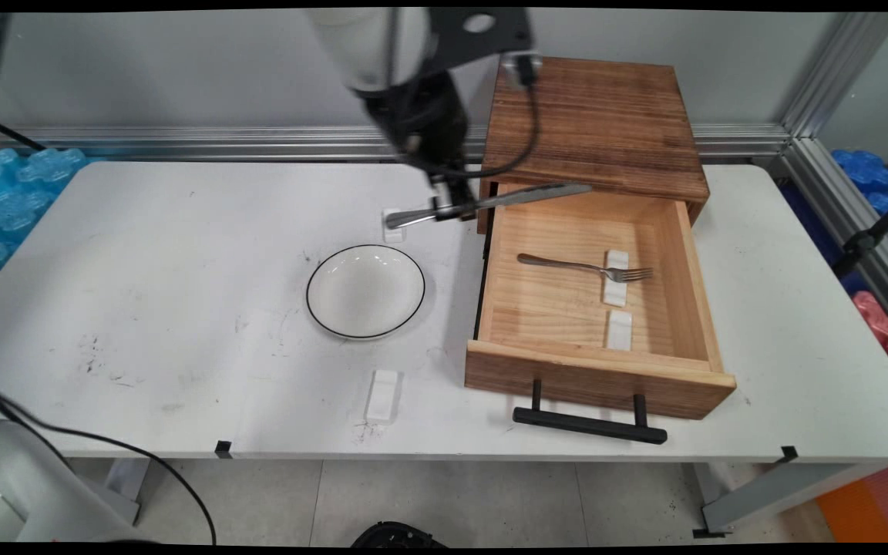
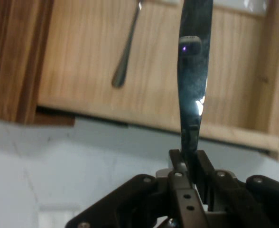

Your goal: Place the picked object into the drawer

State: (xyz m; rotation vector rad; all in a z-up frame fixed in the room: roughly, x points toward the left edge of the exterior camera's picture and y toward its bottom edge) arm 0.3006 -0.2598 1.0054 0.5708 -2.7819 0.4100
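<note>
Two fingers (image 2: 191,166) pinch a knife (image 1: 490,202) over the drawer's (image 1: 691,254) edge, its handle partly hidden.

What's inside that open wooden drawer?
In the drawer lie a fork on a white rest and an empty white rest. Its back, under the cabinet, is hidden.

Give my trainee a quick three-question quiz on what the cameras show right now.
1. True or false: the gripper is shut on the knife.
2. What lies inside the open drawer? A) a spoon B) a fork C) nothing
3. The bowl on the table sits to which side of the drawer in the main view?

Key:
1. True; the hand view shows the knife clamped between the fingers.
2. B; the fork rests on one of two white rests.
3. Left.
</note>
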